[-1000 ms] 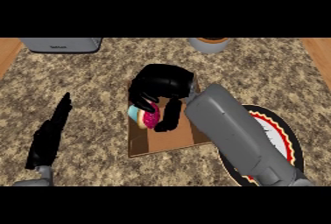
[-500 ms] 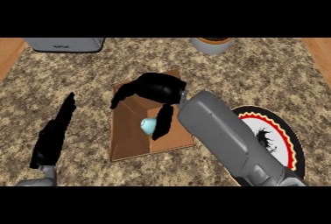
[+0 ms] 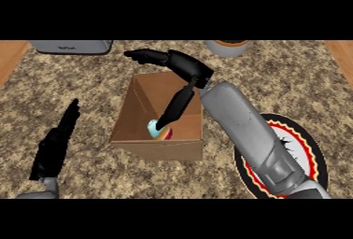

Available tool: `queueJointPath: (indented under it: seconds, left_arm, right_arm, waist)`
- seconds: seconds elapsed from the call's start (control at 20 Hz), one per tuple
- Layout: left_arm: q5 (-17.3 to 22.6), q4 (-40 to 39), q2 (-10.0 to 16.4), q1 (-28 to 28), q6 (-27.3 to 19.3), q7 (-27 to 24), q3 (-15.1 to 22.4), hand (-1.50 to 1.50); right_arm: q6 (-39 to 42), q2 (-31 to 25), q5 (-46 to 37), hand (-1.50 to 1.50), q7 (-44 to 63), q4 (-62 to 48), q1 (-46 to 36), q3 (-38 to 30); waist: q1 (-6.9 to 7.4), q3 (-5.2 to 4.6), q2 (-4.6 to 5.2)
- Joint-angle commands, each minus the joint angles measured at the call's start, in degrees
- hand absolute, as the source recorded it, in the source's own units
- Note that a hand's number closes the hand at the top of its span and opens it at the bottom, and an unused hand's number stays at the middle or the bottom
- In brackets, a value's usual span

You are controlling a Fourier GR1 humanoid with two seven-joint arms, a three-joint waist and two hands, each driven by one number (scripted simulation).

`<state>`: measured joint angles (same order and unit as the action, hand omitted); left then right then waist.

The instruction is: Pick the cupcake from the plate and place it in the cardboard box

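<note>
**Operator:** Item one, the hands. How are they posed?

**Clerk:** You have two. The right hand (image 3: 185,66) hangs over the far edge of the box (image 3: 158,150). Its fingers (image 3: 147,56) are stretched out straight towards the left. Its thumb (image 3: 176,106) points straight down into the box, with the tip at the cupcake (image 3: 152,131). The hand is open and grips nothing. I cannot tell whether the thumb tip touches the cupcake. The grey right forearm (image 3: 255,135) comes in from the lower right and crosses over the plate (image 3: 302,139). The left hand (image 3: 55,140) rests at the left of the view, flat and open, with its fingers pointing away from you. It is well apart from the box.

**Operator:** Item two, the counts?

**Clerk:** One box, one cupcake and one plate. At the far edge you also have one appliance (image 3: 70,45) and one pot (image 3: 228,47).

**Operator:** Where is the cupcake?

**Clerk:** It lies inside the box, on the bottom, near the front wall.

**Operator:** Item three, materials and shapes?

**Clerk:**
- **Box:** brown cardboard, rectangular, open at the top, with plain walls.
- **Cupcake:** small and rounded, pale blue with a touch of pink.
- **Plate:** round, with a black edge, a red ring and a pale middle with dark marks. The forearm hides part of it.
- **Surface (image 3: 89,84):** speckled brown and tan, like stone.
- **Appliance:** grey, with rounded corners.
- **Pot:** round and grey, brown inside.
- **Hands:** black.
</note>
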<state>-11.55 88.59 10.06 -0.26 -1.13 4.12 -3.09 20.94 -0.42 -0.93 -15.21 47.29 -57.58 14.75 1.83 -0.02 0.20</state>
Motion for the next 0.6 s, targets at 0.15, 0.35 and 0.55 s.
queueJointPath:
  seconds: [0.15,0.35,0.55]
  left_arm:
    - [-1.4,0.1,-1.0,-2.1,-1.0,1.3,1.0,0.00]
    - [-0.8,0.8,-0.7,-2.9,-0.6,2.2,0.6,0.00]
    - [-0.9,-1.7,-0.1,-3.5,0.2,0.0,0.3,0.00]
  right_arm:
    - [3.0,-4.4,8.4,-1.50,-0.2,-14.1,-7.8,-13.6]
    - [3.7,-12.5,9.0,-1.50,-1.7,-21.6,-12.2,-18.4]
    - [7.9,-17.4,9.9,-1.50,-2.8,-28.0,-15.3,-20.9]
  waist:
    - [0.26,0.03,0.62]
    - [1.64,0.05,1.29]
    - [2.72,0.04,1.92]
